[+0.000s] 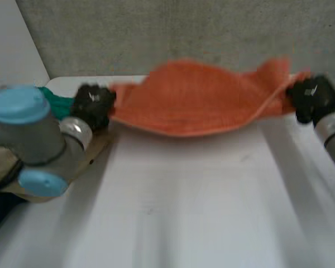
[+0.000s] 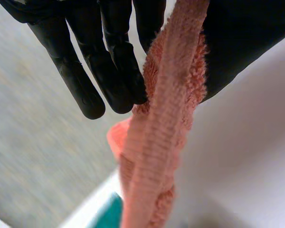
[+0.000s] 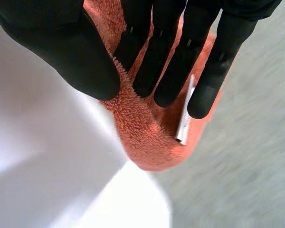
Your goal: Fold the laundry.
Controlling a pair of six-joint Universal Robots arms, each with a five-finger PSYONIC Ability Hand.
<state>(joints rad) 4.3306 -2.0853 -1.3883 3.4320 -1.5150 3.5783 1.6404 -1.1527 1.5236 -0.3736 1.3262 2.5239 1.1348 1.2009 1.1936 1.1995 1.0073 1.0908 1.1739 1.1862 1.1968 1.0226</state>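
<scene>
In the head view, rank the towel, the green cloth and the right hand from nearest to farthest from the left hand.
1. Towel: pinched in the left hand, at one end.
2. Green cloth: right beside that hand, away from the towel.
3. Right hand: at the towel's other end.

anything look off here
The towel hangs unevenly. Pinched at its ends by the left hand and right hand, it sags in the middle, and its top edge humps up rather than running straight.
</scene>
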